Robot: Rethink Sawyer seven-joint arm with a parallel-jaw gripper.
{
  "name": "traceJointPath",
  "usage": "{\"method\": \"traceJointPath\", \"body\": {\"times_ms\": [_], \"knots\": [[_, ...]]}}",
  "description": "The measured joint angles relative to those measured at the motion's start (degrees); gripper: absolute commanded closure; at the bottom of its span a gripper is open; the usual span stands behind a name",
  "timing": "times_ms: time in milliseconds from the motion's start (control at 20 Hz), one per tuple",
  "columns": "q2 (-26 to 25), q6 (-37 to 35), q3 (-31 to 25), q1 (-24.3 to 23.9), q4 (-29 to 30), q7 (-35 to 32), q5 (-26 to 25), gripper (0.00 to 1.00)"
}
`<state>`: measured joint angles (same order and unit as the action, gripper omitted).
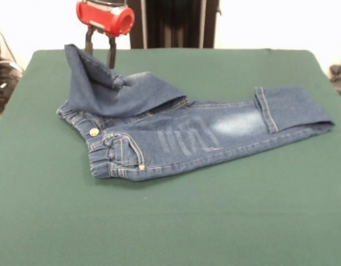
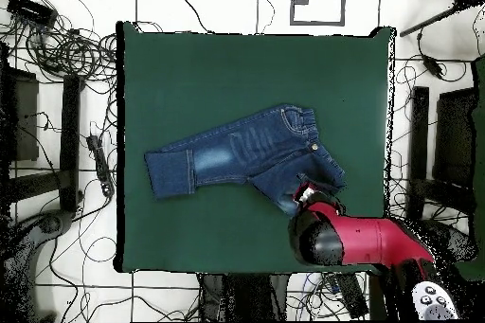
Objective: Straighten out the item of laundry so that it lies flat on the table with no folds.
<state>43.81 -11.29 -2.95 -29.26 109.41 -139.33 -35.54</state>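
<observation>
The item of laundry [image 1: 176,138], a small pair of dark blue jeans, lies across the middle of the green table [image 1: 159,227], waistband to the left. One leg runs right and its cuff is folded back. The other leg is doubled over the seat, with its end standing up at the back left. My red gripper [image 1: 101,51] hangs right behind that raised end, its lower part hidden by the cloth. In the overhead view the jeans [image 2: 237,153] lie mid-table and the gripper [image 2: 306,193] is over their lower right end.
The table [image 2: 189,63] stretches well beyond the jeans on all sides except at the folded cuff. Cables and dark stands [image 2: 71,130] lie on the floor around it. My red and black arm [image 2: 365,243] covers the table's lower right edge in the overhead view.
</observation>
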Motion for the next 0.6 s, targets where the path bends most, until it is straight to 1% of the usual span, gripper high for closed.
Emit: {"method": "traceJointPath", "body": {"times_ms": [350,600], "knots": [[-0.01,-1.74,0.01,1.36,-1.25,0.00,2.51,0.00],[-0.05,-3.22,0.01,1.60,-2.50,0.00,3.05,0.00]]}}
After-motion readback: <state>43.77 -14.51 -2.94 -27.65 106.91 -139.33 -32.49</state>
